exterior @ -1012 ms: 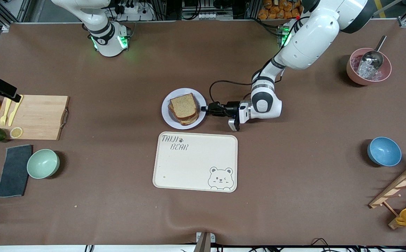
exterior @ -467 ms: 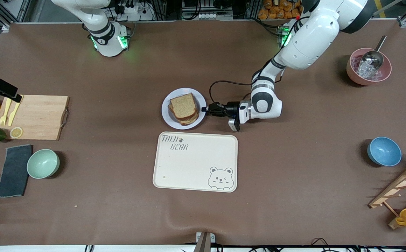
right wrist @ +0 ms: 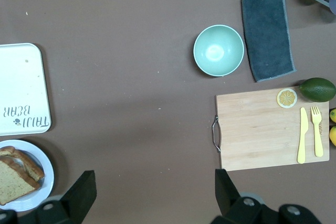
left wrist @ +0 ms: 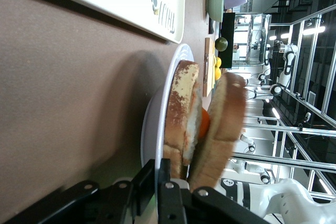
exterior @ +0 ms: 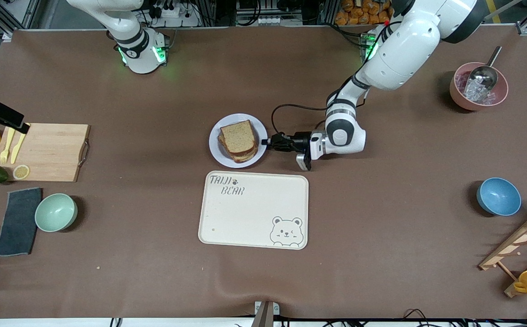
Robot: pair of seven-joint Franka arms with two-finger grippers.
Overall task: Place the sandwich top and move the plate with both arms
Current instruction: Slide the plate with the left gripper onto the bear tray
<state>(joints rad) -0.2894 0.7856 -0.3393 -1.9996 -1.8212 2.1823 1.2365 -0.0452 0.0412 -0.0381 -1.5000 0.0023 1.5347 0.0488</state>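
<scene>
One brown table (exterior: 381,254); left claw (exterior: 265,142) clenched on plate (exterior: 216,147) rim; right claw (right wrist: 152,192) released.

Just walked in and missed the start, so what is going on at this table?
The sandwich top already lies on the stacked sandwich on the plate. The left gripper is shut on the plate's rim at the edge toward the left arm's end of the table. The right gripper waits, open, high over the table near the cutting board. The plate sits just farther from the front camera than the bear-print tray.
</scene>
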